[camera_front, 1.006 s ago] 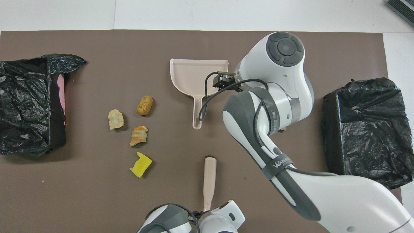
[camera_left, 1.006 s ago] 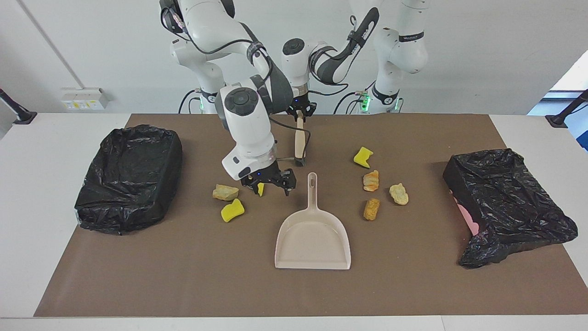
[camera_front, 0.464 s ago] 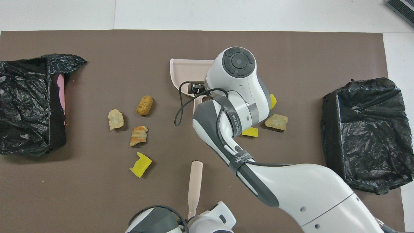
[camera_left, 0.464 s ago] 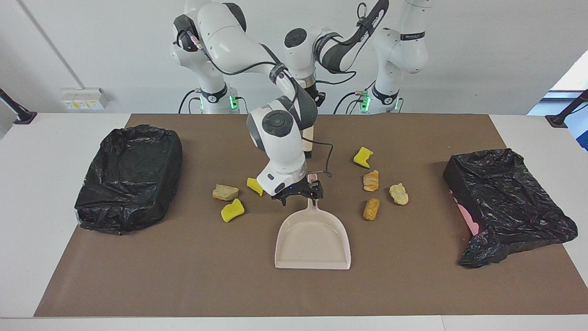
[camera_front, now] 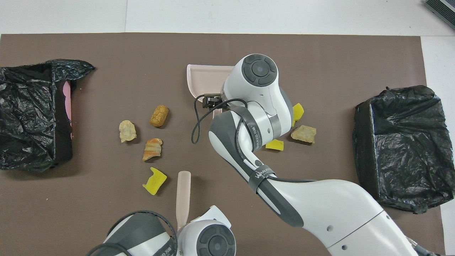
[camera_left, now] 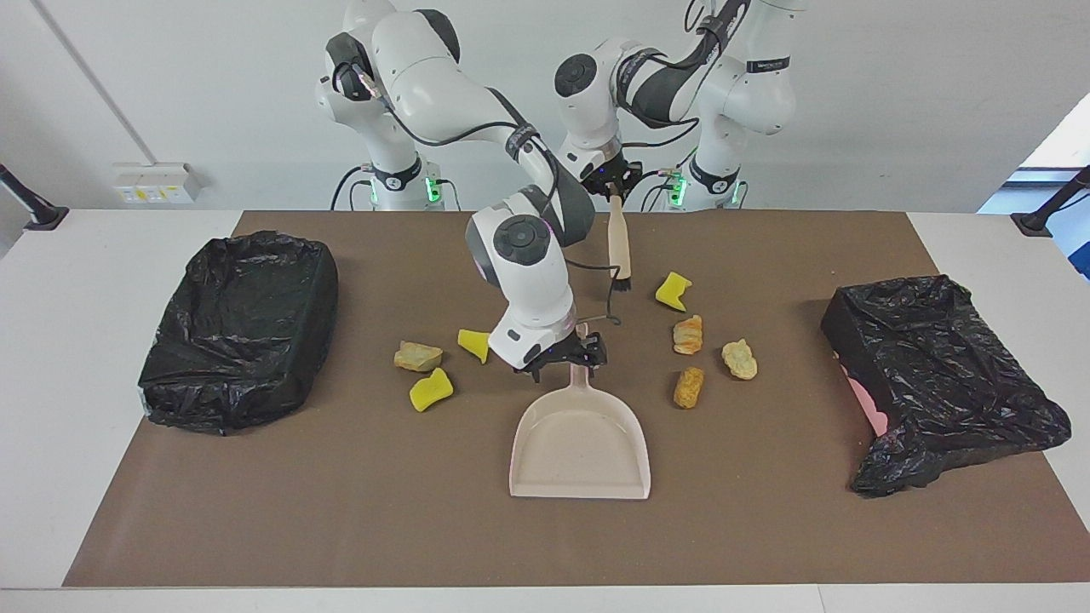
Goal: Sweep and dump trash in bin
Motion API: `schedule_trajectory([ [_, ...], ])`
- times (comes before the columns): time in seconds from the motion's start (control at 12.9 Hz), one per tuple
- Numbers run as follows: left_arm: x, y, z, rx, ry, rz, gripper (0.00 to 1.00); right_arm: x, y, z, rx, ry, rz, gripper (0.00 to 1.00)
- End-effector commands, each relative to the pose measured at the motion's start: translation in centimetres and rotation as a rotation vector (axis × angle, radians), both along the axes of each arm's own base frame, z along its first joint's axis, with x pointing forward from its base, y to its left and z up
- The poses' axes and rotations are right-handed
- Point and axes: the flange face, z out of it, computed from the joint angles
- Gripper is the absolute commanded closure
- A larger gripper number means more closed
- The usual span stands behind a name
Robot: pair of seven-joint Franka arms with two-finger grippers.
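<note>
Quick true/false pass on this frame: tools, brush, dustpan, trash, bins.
1. The left tool grips the brush at its handle end. True.
2. The dustpan already has trash in it. False: the pan is empty, and all seven pieces of trash lie on the mat.
3. The right tool is open at the dustpan's handle. True.
4. Only one bin is on the table. False: there is a black-bagged bin toward the right arm's end and a black-bagged bin toward the left arm's end.
</note>
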Motion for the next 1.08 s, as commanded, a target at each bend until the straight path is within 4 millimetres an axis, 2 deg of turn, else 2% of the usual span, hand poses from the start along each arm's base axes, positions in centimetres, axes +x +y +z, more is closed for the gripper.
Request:
schedule_trajectory([
  [0.0, 0.8, 3.6, 1.0, 0.022, 0.017, 0.015, 1.00, -1.8, 1.1, 0.1, 0.010, 0.019, 0.048, 0.00],
  [0.23, 2.5, 6.5, 1.5, 0.043, 0.028, 0.038, 1.00, -4.0, 0.2, -0.9, -0.025, 0.046, 0.120, 0.00],
  [0.31, 3.5, 7.5, 1.5, 0.052, 0.023, 0.055, 1.00, -4.8, 0.9, -0.9, -0.032, 0.047, 0.137, 0.00],
  [0.39, 4.2, 8.2, 1.4, 0.055, 0.026, 0.046, 1.00, -5.1, 1.1, -1.0, -0.035, 0.049, 0.146, 0.06],
  [0.46, 5.6, 10.0, 1.2, 0.049, 0.047, 0.063, 1.00, -5.1, 1.1, -1.2, -0.036, 0.051, 0.149, 0.15],
  [0.62, 7.9, 13.0, 1.1, 0.026, 0.061, 0.093, 1.00, -5.0, 1.1, -1.1, -0.031, 0.038, 0.147, 0.25],
  [0.7, 9.2, 14.5, 1.1, 0.022, 0.043, 0.127, 1.00, -5.0, 1.1, -1.1, -0.030, 0.037, 0.147, 0.28],
  [1.01, 12.7, 18.7, 0.0, -0.021, -0.051, 0.241, 1.00, -4.2, 0.6, -1.3, -0.007, -0.005, 0.132, 0.28],
])
